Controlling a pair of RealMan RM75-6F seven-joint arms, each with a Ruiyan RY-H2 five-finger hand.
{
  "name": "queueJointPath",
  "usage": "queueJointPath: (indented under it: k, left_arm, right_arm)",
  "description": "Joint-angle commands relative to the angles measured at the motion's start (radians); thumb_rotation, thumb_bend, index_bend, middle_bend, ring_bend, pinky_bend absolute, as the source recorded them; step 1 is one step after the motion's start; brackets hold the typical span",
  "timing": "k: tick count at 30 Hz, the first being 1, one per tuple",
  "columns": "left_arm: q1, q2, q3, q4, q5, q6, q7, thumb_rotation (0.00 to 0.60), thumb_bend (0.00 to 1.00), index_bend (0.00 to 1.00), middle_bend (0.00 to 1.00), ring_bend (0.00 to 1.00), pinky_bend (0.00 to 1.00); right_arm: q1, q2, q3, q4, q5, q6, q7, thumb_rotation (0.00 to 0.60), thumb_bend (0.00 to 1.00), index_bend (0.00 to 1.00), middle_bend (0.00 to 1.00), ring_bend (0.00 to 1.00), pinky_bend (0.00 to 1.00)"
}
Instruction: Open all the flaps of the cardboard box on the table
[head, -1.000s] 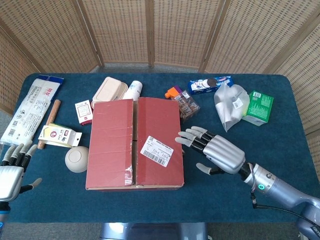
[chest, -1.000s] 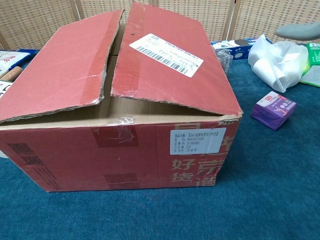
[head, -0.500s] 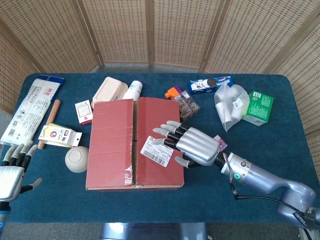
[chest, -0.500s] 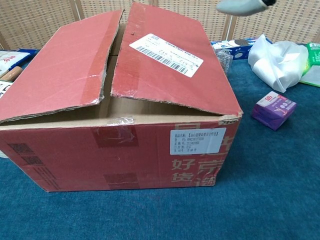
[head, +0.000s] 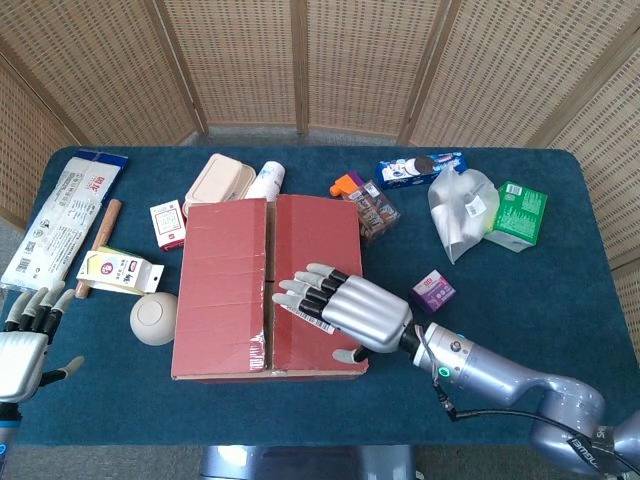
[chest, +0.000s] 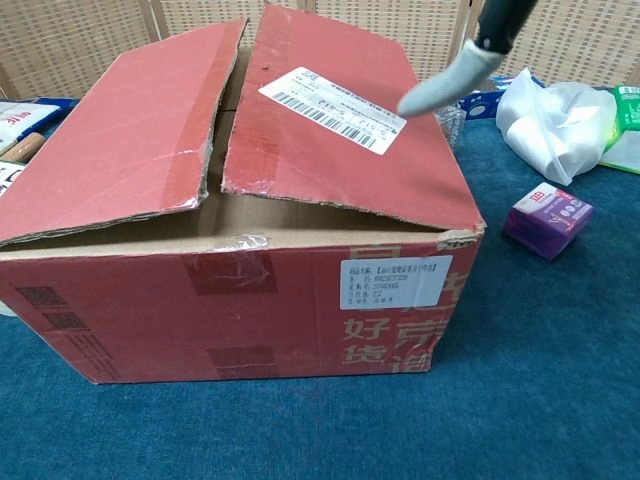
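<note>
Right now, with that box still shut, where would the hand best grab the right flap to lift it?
Probably at its inner edge along the middle seam. The right flap sits slightly raised above the left flap, leaving a gap for fingertips. The right hand, spread above the flap, could hook that edge from the seam and swing it outward.

The right hand covered most of the shipping label in the head view, while the chest view's top edge cut it down to one fingertip. The left hand was clipped at the frame's corner. Small print on the cardboard box stayed unreadable.
</note>
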Motion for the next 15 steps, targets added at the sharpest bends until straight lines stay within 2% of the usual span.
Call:
queueJointPath:
  k: [1,11,15]
  left_arm:
    - [-0.001,-0.001,0.0,0.0,-0.001,-0.001,0.0,0.6,0.1,0.07,0.0,0.0,0.0]
    - [-0.003,-0.005,0.002,0.005,-0.005,-0.01,0.004,0.6,0.1,0.07,0.0,0.0,0.0]
    - [-0.004,-0.007,0.003,0.004,-0.004,-0.011,0.006,0.6,0.1,0.07,0.0,0.0,0.0]
  right_arm:
    - [-0.014,0.008,-0.023,-0.025,-0.02,0.007,-0.024,0.556,0.22,0.0,0.0,0.0,0.0]
    - [-0.094,0.004,-0.101,-0.096,-0.137,0.103,-0.082,0.556,0.22,0.0,0.0,0.0,0.0]
    - [-0.125,-0.031,-0.121,-0.097,-0.156,0.151,-0.1,0.591,0.21,0.0,0.0,0.0,0.0]
